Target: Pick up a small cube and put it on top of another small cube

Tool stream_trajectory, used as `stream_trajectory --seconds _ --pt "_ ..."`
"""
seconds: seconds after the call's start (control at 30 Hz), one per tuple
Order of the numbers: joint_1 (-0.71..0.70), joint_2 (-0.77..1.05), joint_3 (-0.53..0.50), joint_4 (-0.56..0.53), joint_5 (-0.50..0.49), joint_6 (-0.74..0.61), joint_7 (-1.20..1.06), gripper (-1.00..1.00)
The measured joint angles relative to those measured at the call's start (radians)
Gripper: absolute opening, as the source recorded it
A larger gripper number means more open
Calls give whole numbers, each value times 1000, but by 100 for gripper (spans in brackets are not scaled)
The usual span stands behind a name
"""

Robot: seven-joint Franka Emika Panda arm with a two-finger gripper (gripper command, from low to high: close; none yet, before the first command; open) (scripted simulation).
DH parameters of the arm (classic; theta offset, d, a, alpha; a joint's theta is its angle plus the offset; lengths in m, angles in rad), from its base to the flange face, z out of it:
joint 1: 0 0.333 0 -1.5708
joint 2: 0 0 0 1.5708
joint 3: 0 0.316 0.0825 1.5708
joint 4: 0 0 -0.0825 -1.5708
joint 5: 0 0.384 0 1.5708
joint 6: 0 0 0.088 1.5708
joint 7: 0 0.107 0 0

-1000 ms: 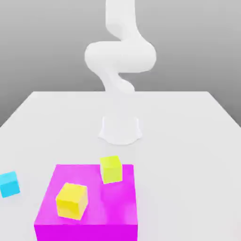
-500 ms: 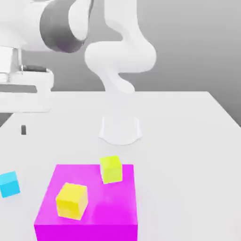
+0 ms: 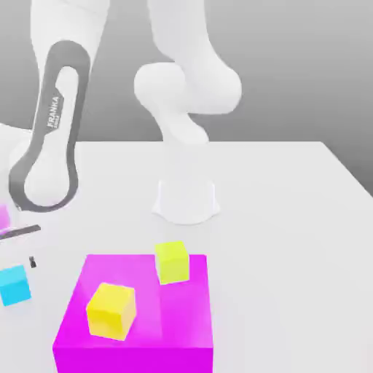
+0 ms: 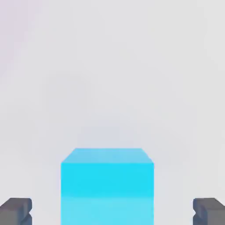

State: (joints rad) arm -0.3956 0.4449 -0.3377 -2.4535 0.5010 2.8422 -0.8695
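The big white arm point(image 3: 51, 131) has swung down a long way; a moment ago it was up high, and now its hand end hangs low, right by the cyan cube point(image 3: 14, 285). Nothing else has moved. Going from biggest to smallest after the arm, there is the white table point(image 3: 291, 218), which everything sits on. Then comes the big magenta block point(image 3: 135, 313), and I will use it to say where things are. The arm's round base point(image 3: 186, 200) stands behind the magenta block, farther from us. Two yellow cubes sit on top of the block: one yellow cube point(image 3: 172, 262) at the back edge and another yellow cube point(image 3: 111, 310) nearer the front. The cyan cube sits on the table just off the block's side, toward the exterior view's left, not touching it. From the hand view, the gripper point(image 4: 108, 211) is spread wide and holding nothing, with one dark fingertip point(image 4: 16, 211) on each side of the cyan cube point(image 4: 107, 186). The cube looks centred between them, so I think a grab comes next. It could go wrong if the hand drops too far and bumps the cube away. It could also close too high and let the cube slip out, or knock a yellow cube while carrying it over.
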Motion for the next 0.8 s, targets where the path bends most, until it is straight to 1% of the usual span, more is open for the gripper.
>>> stream_trajectory --seconds 0.2,0.23,0.3,0.4,0.47,0.63,0.8 --pt "-8 10 10 3 10 4 -8 -100" --pt "2 -3 -2 -1 -1 -4 1 -100" --pt "43 -56 -56 -16 -57 -42 42 -100" --pt "107 -163 -139 -46 -173 -111 131 -100" --pt "166 -240 -152 -71 -252 -152 222 -100" --pt "303 -434 -95 -137 -427 -254 460 -100" --pt "367 -615 2 -201 -532 -361 651 -100"
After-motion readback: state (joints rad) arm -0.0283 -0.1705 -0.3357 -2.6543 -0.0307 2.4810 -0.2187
